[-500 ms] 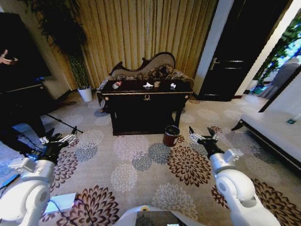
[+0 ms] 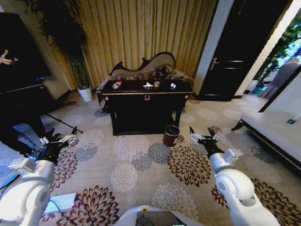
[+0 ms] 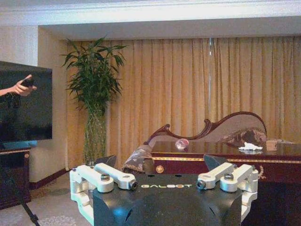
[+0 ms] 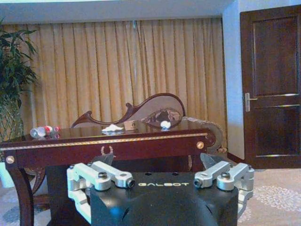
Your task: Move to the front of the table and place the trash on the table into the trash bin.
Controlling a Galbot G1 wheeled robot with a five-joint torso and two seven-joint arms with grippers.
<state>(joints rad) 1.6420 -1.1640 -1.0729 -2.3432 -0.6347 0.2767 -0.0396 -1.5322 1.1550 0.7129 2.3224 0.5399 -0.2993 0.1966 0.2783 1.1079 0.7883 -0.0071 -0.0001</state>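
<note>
Almost nothing has changed in the last half second: the table [image 2: 146,97] sits at the same place in my head view, maybe a very little nearer, so my base is creeping at most. I judge that I am in the approach step and the picking has not begun.

The table stands far ahead of me, before the sofa [image 2: 149,69] and the curtain. The trash lies on its top: the bottle [image 2: 116,84] at the far left end, a tissue [image 2: 148,85] near the middle with a small tan piece [image 2: 157,84] just beside it, and a second tissue [image 2: 173,85] to the right. The bin [image 2: 171,135] stands on the carpet near the table's front right leg, between the table and my right gripper [image 2: 203,136].

Both my arms are held low in front of me, well apart from the table. My left gripper [image 2: 60,139] is at the near left, fingers spread wide and holding nothing; my right gripper is the same, open and empty.

For the task this means I must drive closer before any piece can be reached, and I should take care not to bump the bin.
</note>
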